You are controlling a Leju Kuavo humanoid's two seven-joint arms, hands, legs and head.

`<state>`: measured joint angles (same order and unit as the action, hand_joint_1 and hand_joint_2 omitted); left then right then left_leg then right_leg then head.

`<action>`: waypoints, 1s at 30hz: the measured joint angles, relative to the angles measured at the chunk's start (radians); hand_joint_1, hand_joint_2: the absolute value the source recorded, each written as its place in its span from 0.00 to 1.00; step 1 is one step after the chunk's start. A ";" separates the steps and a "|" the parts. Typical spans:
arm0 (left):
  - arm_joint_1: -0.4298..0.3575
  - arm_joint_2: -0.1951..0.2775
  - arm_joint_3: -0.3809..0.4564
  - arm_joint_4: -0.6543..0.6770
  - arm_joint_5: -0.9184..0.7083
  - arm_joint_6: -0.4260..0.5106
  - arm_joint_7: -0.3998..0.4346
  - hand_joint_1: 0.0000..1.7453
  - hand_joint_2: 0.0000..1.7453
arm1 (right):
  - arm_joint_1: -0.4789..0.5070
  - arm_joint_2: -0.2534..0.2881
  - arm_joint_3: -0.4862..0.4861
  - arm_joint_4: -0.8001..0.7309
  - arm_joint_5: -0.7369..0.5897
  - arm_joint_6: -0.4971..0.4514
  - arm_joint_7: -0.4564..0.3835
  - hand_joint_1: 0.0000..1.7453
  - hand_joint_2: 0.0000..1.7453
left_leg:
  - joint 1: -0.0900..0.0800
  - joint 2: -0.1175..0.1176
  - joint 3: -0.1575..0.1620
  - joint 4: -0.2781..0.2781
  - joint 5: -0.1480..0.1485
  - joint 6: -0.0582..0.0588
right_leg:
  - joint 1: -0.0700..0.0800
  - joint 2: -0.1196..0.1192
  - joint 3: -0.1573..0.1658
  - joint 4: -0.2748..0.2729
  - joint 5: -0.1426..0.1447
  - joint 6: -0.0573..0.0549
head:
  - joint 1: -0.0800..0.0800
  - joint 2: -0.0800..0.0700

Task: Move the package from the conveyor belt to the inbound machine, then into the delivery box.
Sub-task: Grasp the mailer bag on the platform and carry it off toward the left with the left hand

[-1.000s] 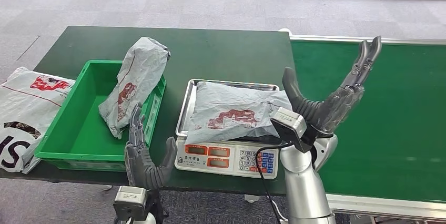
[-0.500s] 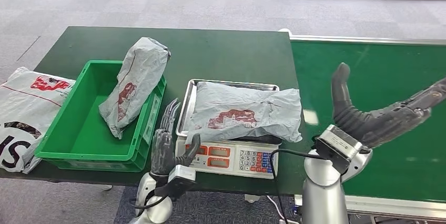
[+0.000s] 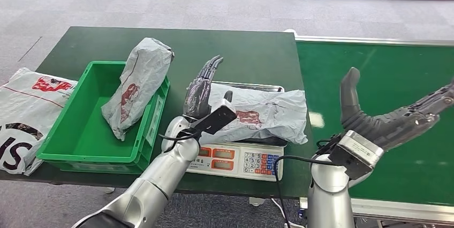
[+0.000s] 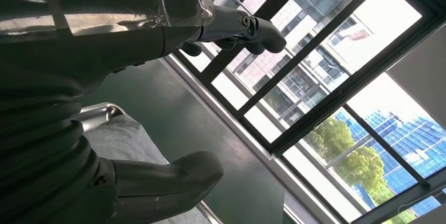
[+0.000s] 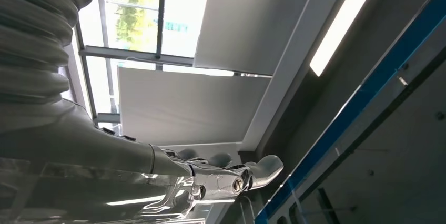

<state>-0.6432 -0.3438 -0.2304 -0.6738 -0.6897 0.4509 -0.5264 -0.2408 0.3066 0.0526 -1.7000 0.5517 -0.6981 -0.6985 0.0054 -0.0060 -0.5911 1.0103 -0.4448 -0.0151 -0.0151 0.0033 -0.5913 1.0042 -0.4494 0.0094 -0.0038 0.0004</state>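
A grey plastic package [image 3: 257, 113] with a red print lies on the steel pan of the scale [image 3: 238, 159], the inbound machine. My left hand [image 3: 202, 90] hovers open over the package's left end, fingers stretched toward the far side of the table; the left wrist view shows the same hand [image 4: 131, 40] above the package [image 4: 123, 140]. My right hand [image 3: 393, 118] is open above the green conveyor belt [image 3: 407, 78], holding nothing. A second grey package [image 3: 136, 86] leans upright in the green delivery box [image 3: 80, 137].
A white courier bag [image 3: 27, 115] with red and black print lies at the table's left edge. A black cable [image 3: 300, 159] runs from the scale's front to my right arm. The dark green table [image 3: 225, 51] stretches behind the scale.
My left arm has risen from below the table's front edge to above the package's left end. My right hand has drawn away from the package, out over the conveyor belt.
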 joint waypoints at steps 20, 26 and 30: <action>-0.162 -0.009 -0.075 0.246 0.070 -0.149 0.158 0.00 1.00 | 0.008 -0.001 0.026 0.039 0.005 0.000 -0.001 0.00 1.00 | 0.000 0.000 -0.001 0.000 0.000 0.000 | 0.000 0.001 -0.001 0.000 0.000 0.000 | 0.000 0.000; -0.136 -0.009 -0.094 0.285 0.101 -0.167 0.150 0.00 1.00 | 0.009 -0.001 0.026 0.049 0.006 0.000 0.000 0.00 1.00 | 0.000 0.000 -0.001 0.000 0.000 0.000 | 0.000 0.001 -0.001 0.000 0.000 0.000 | 0.000 0.000; -0.131 -0.009 -0.097 0.300 0.101 -0.168 0.149 0.00 1.00 | 0.009 -0.002 0.026 0.054 0.006 0.000 -0.001 0.00 1.00 | 0.000 0.000 -0.001 0.000 0.000 0.000 | 0.000 0.001 -0.001 0.000 0.000 0.000 | 0.000 0.000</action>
<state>-0.7737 -0.3529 -0.3271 -0.3743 -0.5882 0.2828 -0.3773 -0.2317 0.3051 0.0790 -1.6462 0.5573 -0.6981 -0.6991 0.0053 -0.0056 -0.5920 1.0103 -0.4447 -0.0152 -0.0151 0.0042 -0.5925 1.0042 -0.4494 0.0094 -0.0038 0.0004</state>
